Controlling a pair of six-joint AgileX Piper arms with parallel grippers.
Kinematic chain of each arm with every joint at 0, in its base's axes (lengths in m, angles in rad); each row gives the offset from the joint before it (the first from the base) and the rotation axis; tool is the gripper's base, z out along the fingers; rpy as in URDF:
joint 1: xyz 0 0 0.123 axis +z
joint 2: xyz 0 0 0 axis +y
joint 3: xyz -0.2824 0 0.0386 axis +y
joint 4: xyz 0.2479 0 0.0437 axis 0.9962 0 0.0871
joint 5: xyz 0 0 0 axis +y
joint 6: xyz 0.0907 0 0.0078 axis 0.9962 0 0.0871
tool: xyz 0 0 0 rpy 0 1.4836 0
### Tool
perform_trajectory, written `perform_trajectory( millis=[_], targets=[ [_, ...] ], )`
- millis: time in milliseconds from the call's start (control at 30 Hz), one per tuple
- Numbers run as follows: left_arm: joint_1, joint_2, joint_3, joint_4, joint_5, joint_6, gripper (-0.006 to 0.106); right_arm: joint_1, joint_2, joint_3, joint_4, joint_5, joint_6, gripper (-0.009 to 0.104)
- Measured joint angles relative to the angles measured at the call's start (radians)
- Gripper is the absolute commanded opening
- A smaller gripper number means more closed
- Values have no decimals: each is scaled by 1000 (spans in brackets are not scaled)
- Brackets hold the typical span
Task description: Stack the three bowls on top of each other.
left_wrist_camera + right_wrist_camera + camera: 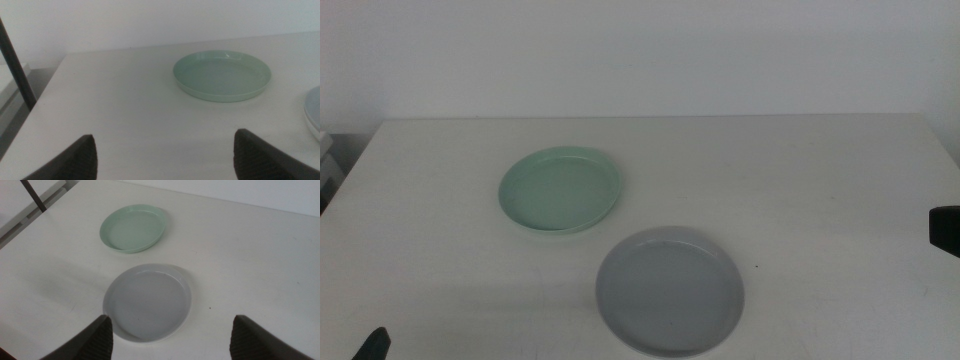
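The mint green bowl sits mid-desk, with the grey bowl nearer and to its right, just apart from it. In the wrist views, both the left gripper and the right gripper have fingers spread wide, holding nothing.

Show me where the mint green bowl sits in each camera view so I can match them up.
Middle view: mint green bowl left of centre, behind the grey bowl.
Left wrist view: right of centre, fully visible; the grey bowl only pokes in at the edge.
Right wrist view: beyond the grey bowl, on the far side.
Shared landmark: the grey bowl, the green bowl's neighbour.
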Motion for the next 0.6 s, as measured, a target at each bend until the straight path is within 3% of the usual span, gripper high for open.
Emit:
perform_trajectory(
  millis=[367, 600],
  targets=[
    [21, 17, -10, 40, -21, -19, 97, 0, 0, 0, 0, 0, 0, 59],
    [92, 295, -249, 19, 57, -82, 97, 0, 0, 0, 0, 0, 0, 59]
  ],
)
